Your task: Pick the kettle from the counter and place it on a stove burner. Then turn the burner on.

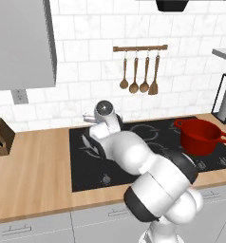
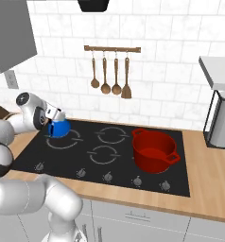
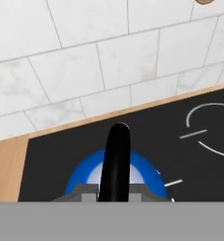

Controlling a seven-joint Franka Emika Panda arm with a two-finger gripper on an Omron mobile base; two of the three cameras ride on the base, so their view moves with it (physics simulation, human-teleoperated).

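Kettle (image 2: 58, 128) upright on burner (image 2: 63, 138), handle arching away from gripper (image 3: 115, 195) — closed on handle; pot (image 2: 153, 149) well apart.

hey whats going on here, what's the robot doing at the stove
A white robot arm is handling a small blue kettle at the back left of the black cooktop. Its gripper is at the kettle's black handle, and the kettle sits over the big ring burner there. Whether it is resting on the glass or just above it cannot be told. A red pot stands on the right side of the cooktop.
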